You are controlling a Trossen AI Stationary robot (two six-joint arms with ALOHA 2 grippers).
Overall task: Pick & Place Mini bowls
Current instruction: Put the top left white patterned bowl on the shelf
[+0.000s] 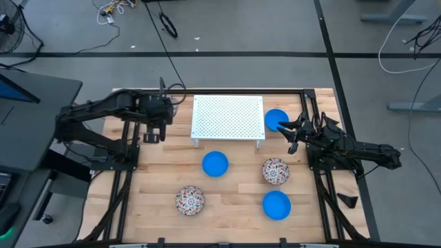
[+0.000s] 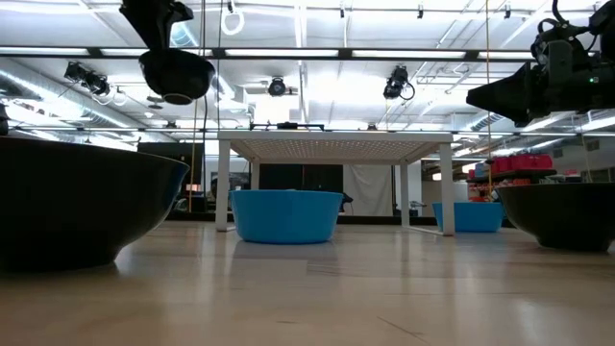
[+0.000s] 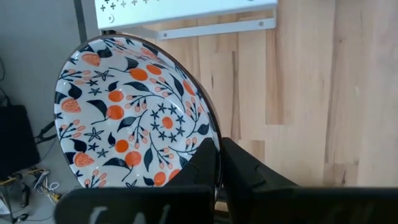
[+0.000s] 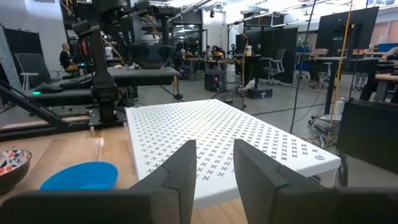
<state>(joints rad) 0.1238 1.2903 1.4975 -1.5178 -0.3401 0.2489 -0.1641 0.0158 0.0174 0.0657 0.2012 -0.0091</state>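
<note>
The left gripper (image 3: 217, 165) pinches the rim of 1 floral mini bowl (image 3: 134, 115), held aloft just left of the white rack (image 1: 228, 117). Carry it level over the rack, lower slowly, then release. The right gripper (image 1: 293, 131), fingers part-open and empty, waits right of the rack.

Four mini bowls (image 1: 215, 164) lie before the rack (image 1: 228, 117) (another (image 1: 275, 119) right of it).

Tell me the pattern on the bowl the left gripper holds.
White bowl, orange-and-dark floral; left wrist view.
</note>
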